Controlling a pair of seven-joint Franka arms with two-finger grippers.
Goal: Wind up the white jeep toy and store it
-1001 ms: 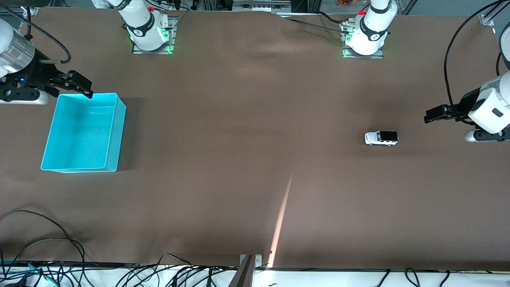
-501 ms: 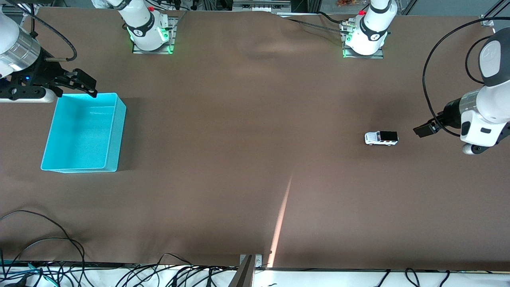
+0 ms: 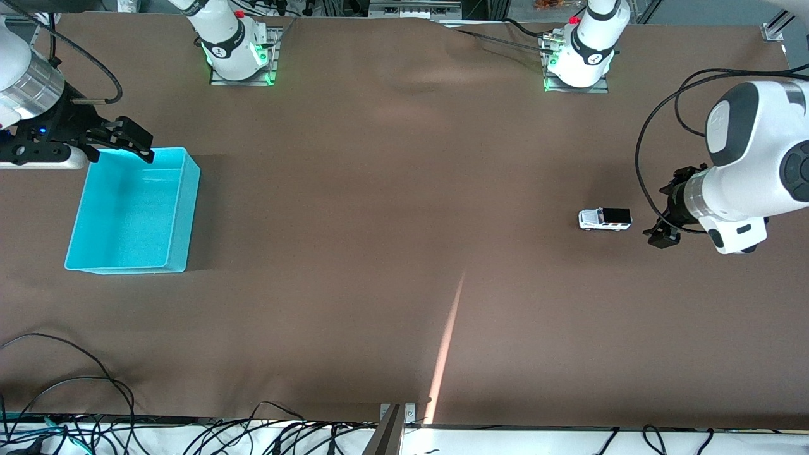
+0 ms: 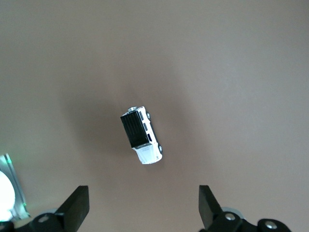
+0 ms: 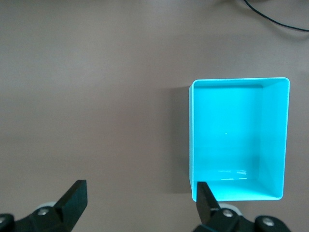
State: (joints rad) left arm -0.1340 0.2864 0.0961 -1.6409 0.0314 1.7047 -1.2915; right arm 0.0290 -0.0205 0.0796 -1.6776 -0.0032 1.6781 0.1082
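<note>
The white jeep toy [image 3: 605, 219], small with a black roof panel, stands on its wheels on the brown table toward the left arm's end. It also shows in the left wrist view [image 4: 142, 136]. My left gripper [image 3: 660, 235] hangs open and empty over the table just beside the jeep, toward the table's end; in its wrist view [image 4: 143, 209] the jeep lies ahead of the spread fingers. The empty turquoise bin [image 3: 131, 210] stands at the right arm's end and shows in the right wrist view [image 5: 239, 138]. My right gripper [image 3: 129, 138] is open and empty over the bin's rim.
The two arm bases [image 3: 237, 54] [image 3: 578, 57] stand along the table's edge farthest from the front camera. Cables [image 3: 76, 404] lie along the nearest edge. A bright streak of light [image 3: 445, 347] crosses the brown cloth.
My left arm has swung down and in, bringing its gripper from above the table's end to just beside the jeep. My right gripper has shifted slightly over the bin's rim. The jeep has not moved.
</note>
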